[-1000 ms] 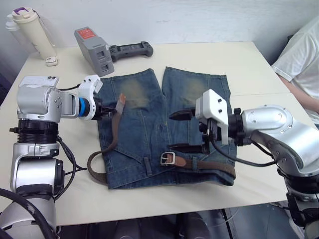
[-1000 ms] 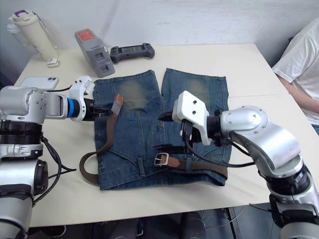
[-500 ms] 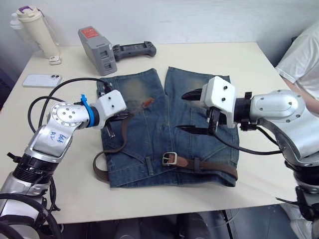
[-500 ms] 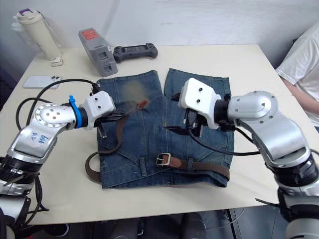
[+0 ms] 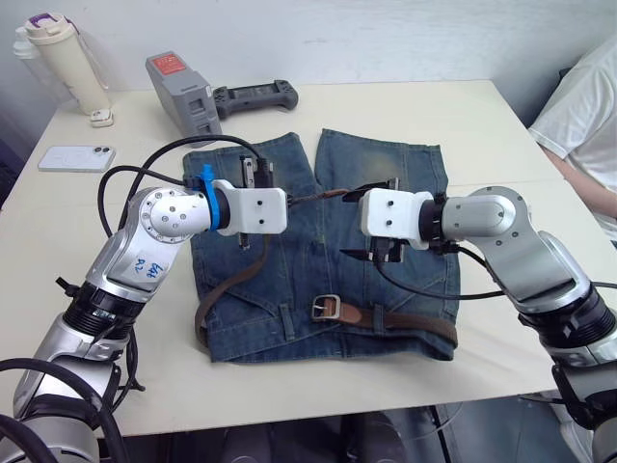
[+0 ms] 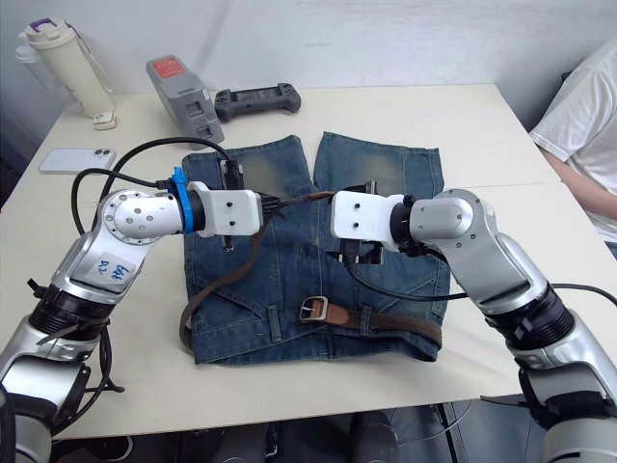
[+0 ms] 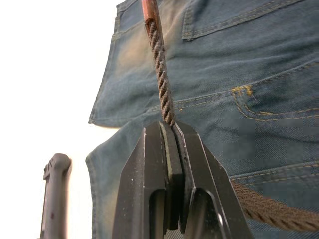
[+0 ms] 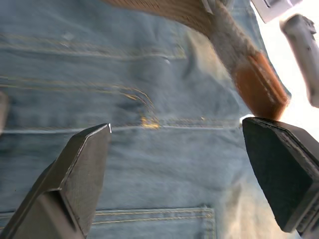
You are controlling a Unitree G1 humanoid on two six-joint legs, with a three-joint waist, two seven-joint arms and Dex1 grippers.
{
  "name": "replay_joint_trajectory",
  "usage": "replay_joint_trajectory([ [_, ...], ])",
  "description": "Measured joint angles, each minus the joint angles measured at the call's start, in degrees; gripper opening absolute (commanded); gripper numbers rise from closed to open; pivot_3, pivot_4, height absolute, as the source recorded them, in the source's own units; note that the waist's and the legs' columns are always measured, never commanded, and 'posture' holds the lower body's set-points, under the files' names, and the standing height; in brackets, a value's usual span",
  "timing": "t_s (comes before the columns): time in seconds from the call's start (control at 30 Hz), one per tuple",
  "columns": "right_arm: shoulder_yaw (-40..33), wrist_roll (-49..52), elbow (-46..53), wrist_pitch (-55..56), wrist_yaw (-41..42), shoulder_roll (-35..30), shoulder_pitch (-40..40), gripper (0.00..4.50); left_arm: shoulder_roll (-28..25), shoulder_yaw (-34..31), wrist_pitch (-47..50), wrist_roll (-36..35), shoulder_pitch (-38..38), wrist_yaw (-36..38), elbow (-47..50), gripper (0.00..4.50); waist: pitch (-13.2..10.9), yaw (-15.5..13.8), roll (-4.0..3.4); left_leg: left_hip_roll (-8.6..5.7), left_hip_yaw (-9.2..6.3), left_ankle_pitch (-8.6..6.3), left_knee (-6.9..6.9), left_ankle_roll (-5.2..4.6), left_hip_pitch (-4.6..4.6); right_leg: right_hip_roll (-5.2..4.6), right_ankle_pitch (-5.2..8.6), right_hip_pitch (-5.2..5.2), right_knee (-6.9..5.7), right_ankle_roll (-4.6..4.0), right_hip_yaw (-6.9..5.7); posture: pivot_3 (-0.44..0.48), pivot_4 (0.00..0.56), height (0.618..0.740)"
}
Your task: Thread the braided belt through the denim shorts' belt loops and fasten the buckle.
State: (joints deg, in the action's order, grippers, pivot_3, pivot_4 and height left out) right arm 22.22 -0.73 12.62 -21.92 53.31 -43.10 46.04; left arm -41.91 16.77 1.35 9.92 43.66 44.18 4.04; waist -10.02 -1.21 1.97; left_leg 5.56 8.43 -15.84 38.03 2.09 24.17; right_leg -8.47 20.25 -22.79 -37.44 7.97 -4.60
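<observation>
While the dark brown braided belt (image 5: 229,285) lies partly threaded along the blue denim shorts (image 5: 318,246), silver buckle (image 5: 326,308) unfastened, my left gripper (image 7: 169,130) pinches its free end above them; my right gripper (image 8: 184,164) gapes alongside.

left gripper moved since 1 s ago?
Yes. The left gripper, shut on the braided belt, went from the denim shorts' left edge toward their middle.

Open right end effector (image 8: 177,174) near braided belt (image 8: 239,59) over denim shorts (image 8: 124,164).
</observation>
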Motion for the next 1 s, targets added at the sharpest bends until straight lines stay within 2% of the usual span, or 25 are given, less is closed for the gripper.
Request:
replay_joint_trajectory([
  [0.13, -0.4, -1.4, -1.6, 1.1, -0.4, 1.8, 1.9, 4.50, 0.4, 0.2, -2.0, 2.0, -0.8, 1.0, 0.0, 0.02, 0.0, 0.1, -0.03, 0.00, 0.00, 0.00, 0.00, 0.00, 0.00, 0.00, 0.00, 0.00, -0.02, 0.00, 0.00, 0.000, 0.150, 0.740],
  [0.3, -4.6, 0.7, 0.8, 0.4, 2.3, 1.7, 4.7, 4.50, 0.6, 0.2, -2.6, 4.1, -2.0, 1.6, -0.3, 0.02, 0.0, 0.0, -0.06, 0.01, 0.00, 0.00, -0.01, 0.00, 0.00, 0.00, 0.00, 0.00, 0.00, 0.00, -0.01, 0.000, 0.150, 0.740],
  [0.5, -5.1, 0.4, 1.4, -0.7, 4.2, -0.3, 4.7, 4.50, 1.1, -0.1, -3.2, 5.4, -2.0, 1.6, -2.6, 0.02, 0.0, 0.0, -0.07, 0.01, 0.00, 0.00, 0.02, 0.00, 0.00, 0.00, 0.00, 0.00, -0.03, 0.00, -0.01, 0.000, 0.150, 0.740],
  [0.77, -3.9, -1.6, -1.5, 0.4, 3.7, 1.9, 2.7, 4.50, 3.0, -0.1, -2.5, 5.3, -1.9, 3.1, -1.3, 0.02, 0.0, 0.1, -0.08, 0.01, 0.01, 0.00, 0.01, 0.00, -0.01, 0.00, 0.00, 0.00, -0.04, 0.00, -0.02, 0.000, 0.150, 0.740],
  [0.8, -3.9, -1.8, -1.7, 0.5, 3.7, 2.0, 2.8, 4.08, 3.1, -0.1, -2.2, 5.3, -2.0, 3.3, -1.0, 0.00, -0.1, 0.1, -0.08, 0.01, 0.01, 0.00, 0.01, 0.00, -0.01, 0.00, 0.00, 0.00, -0.03, 0.00, -0.02, 0.000, 0.150, 0.740],
  [0.83, -3.9, -2.3, -1.7, 0.5, 3.7, 2.0, 2.8, 3.94, 3.3, -0.1, -1.6, 5.2, -2.0, 3.6, -0.2, 0.00, 0.0, 0.1, -0.08, 0.01, 0.01, 0.00, 0.01, 0.00, -0.01, 0.01, 0.00, 0.00, -0.03, 0.00, -0.02, 0.000, 0.150, 0.740],
  [0.87, -3.9, -2.7, -1.9, 0.6, 3.7, 2.1, 2.9, 3.61, 3.6, -0.1, -1.3, 5.0, -2.0, 3.8, 0.2, 0.00, 0.0, 0.1, -0.08, 0.01, 0.01, 0.00, 0.01, 0.00, -0.01, 0.00, 0.00, 0.00, -0.03, 0.00, -0.02, 0.000, 0.150, 0.740],
  [0.93, -3.8, -3.0, -2.1, 0.6, 3.7, 2.7, 3.0, 2.73, 3.9, -0.1, -0.9, 5.0, -2.0, 4.1, 0.6, 0.00, -0.1, 0.1, -0.08, 0.01, 0.01, 0.00, 0.01, 0.00, -0.01, 0.00, 0.00, 0.00, -0.04, 0.00, -0.02, 0.000, 0.150, 0.740],
  [1.0, -3.6, -3.6, -2.3, 0.6, 3.7, 3.2, 3.0, 1.67, 3.9, -0.1, -0.7, 5.0, -2.0, 4.1, 0.7, 0.00, 0.0, 0.1, -0.08, 0.01, 0.01, 0.00, 0.02, 0.00, -0.02, 0.00, 0.00, 0.00, -0.05, 0.00, -0.02, 0.000, 0.150, 0.740],
])
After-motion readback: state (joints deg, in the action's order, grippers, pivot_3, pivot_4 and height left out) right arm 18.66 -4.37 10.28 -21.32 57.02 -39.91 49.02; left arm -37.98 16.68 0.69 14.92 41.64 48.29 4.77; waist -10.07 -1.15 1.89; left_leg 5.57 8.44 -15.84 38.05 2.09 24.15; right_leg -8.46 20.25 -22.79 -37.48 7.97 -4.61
